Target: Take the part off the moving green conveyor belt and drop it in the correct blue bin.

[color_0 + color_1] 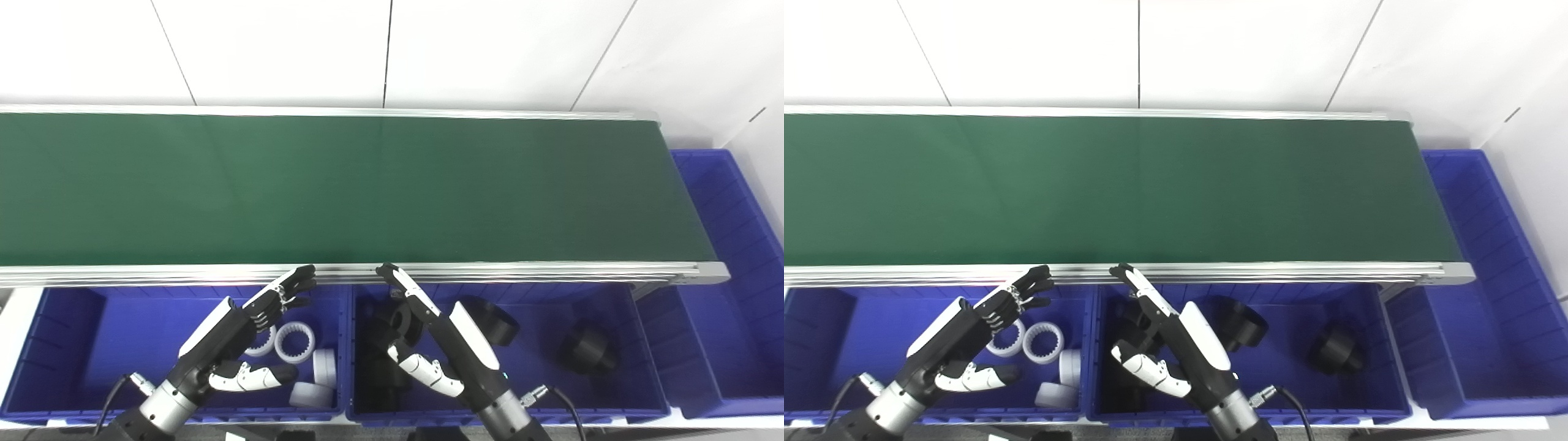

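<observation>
In the left eye view, the left robot hand point(245, 337) is seen raised over the left blue bin point(73, 349), its fingers point(294, 283) spread and stretched toward the near rail of the conveyor, its thumb held apart below; nothing is grasped, and the hand is released. The right robot hand point(432, 340) is held over the middle blue bin point(618, 349), fingers extended straight up to the belt's near edge and thumb splayed to the left, likewise released and empty. White ring-shaped parts point(295, 342) are seen lying in the left bin near its right wall, and black parts point(587, 349) in the middle bin. No part is seen on the green conveyor belt point(343, 190), whose surface is bare from its left edge to its right end. A third blue bin point(735, 257) is placed beyond the belt's right end. In the right eye view, the same poses are shown: the left robot hand point(968, 343) is tilted up toward the rail with fingers apart, and the right robot hand point(1176, 349) is angled up and left over the middle bin, open. The belt point(1115, 190) is framed by aluminium rails point(1213, 269), and a white panelled wall point(1139, 55) is seen behind it.
</observation>
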{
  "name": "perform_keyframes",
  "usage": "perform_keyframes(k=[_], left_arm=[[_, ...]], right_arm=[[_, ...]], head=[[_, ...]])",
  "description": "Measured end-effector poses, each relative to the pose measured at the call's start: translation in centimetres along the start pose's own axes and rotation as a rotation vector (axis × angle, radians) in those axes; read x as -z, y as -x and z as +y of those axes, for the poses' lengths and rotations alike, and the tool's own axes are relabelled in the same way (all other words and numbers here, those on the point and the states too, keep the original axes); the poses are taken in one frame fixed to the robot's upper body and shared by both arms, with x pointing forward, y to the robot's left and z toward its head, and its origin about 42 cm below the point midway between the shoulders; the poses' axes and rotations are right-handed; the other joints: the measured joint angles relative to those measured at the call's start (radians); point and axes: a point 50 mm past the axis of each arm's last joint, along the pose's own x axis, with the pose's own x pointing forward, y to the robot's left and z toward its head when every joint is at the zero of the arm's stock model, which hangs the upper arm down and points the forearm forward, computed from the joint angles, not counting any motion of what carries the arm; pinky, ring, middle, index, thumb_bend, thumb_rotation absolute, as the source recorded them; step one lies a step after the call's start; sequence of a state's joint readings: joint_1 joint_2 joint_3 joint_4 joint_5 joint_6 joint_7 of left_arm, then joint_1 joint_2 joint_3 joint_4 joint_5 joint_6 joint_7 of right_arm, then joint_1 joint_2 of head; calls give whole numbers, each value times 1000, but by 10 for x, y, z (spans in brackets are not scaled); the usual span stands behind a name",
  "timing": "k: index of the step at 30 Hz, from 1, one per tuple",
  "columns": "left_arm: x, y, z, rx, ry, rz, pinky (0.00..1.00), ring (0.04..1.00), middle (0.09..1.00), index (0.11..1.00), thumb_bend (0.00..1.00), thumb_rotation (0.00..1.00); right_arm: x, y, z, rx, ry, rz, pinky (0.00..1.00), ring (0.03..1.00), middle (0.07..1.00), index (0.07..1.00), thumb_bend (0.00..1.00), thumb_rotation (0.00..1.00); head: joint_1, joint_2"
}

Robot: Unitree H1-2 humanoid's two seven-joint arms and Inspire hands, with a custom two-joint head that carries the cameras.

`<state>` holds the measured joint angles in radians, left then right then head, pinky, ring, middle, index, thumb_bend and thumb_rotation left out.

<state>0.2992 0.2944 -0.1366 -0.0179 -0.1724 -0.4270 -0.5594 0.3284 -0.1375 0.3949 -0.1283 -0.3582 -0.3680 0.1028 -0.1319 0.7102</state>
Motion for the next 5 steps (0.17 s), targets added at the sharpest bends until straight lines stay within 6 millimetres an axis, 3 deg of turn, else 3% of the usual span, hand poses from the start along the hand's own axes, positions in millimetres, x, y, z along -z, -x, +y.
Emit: perform_keyframes(k=[5], left_arm=[[0,0,-1,2,2,1,910,958,976,956,510,511]], right_arm=[[0,1,0,-2,1,2,867,941,981,957,406,905]], head=[[3,5]])
